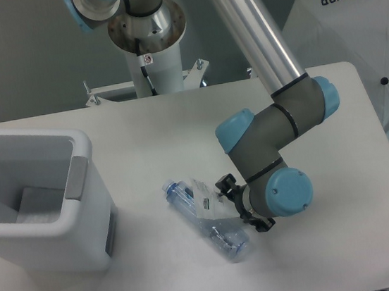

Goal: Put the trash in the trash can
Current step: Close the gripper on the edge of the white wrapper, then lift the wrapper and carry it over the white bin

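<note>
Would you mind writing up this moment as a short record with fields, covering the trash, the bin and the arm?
bottle: crushed clear bottle with a blue cap, lying on the table
packet: flat white packet with green marking, resting on top of the bottle
bin: white bin at the left of the table, upright, empty
gripper: gripper low at the right edge of the packet; jaws partly hidden behind the wrist, open
trash in bin: neither bottle nor packet yet

Gripper [236, 206] fingers are partly hidden behind the wrist; the packet [208, 199] is partly covered; jaws open.
</note>
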You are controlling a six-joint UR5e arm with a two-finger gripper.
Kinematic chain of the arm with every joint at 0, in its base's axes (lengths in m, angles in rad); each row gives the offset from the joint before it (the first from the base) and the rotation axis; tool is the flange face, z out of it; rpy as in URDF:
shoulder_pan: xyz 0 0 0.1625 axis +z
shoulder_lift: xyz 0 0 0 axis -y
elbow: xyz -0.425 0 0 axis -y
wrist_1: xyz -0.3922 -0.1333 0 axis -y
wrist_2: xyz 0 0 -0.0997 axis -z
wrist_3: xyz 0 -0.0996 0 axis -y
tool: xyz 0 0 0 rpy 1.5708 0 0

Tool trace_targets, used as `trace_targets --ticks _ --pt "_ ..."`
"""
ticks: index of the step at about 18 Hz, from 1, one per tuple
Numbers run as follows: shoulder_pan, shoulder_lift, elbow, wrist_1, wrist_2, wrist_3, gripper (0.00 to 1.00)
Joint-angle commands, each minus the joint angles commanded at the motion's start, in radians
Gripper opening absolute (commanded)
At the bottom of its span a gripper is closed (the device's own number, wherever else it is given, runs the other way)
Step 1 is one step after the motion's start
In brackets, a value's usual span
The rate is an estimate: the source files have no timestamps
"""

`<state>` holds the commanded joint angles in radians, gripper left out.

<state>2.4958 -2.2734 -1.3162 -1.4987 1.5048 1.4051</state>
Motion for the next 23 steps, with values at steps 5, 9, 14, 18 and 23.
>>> trace_targets --ticks 5,9,14,18,23 --pt "0.000 0.028 -0.018 0.000 0.000 -0.005 0.00" --pt "0.003 0.046 -0.018 0.000 -0.005 -0.006 0.00" --pt "0.024 0.080 -0.018 -0.002 -0.024 -0.005 0.00" --pt "0.057 0.115 -0.017 -0.003 -0.119 0.000 0.00" --pt "0.077 0.162 0.000 -0.002 -0.231 -0.002 0.00"
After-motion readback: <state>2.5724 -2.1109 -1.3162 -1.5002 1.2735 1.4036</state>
